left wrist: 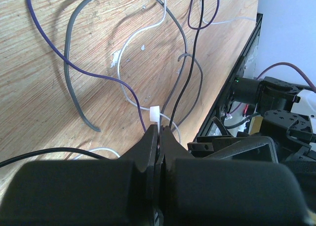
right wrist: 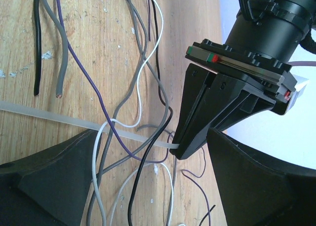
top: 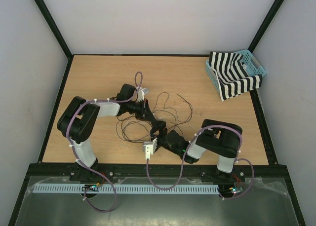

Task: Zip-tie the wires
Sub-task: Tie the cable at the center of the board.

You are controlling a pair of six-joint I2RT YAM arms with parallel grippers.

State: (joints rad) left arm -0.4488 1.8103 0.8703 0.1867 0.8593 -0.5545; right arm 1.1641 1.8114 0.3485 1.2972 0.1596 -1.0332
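The zip tie [right wrist: 59,116] is a pale, see-through strip running across the wooden worktop [top: 98,78], and its end is pinched in the left pincer [left wrist: 159,131], whose fingers are pressed together on it. From the left wrist camera, a small white piece of the strip pokes out just past those fingertips. The wires [left wrist: 67,73], grey, white, purple and black, cross the zip tie right beside that clamped end. One white strand loops over the strip, and the rest spread in loose curls over the wood around it. On either side of the zip tie is the right pincer [right wrist: 153,134], fingers spread wide and gripping nothing, with the strip and the wire crossing between them. Well away from the zip tie, in the far right corner, is a blue basket [top: 256,68] holding a black-and-white striped cloth [top: 232,78].
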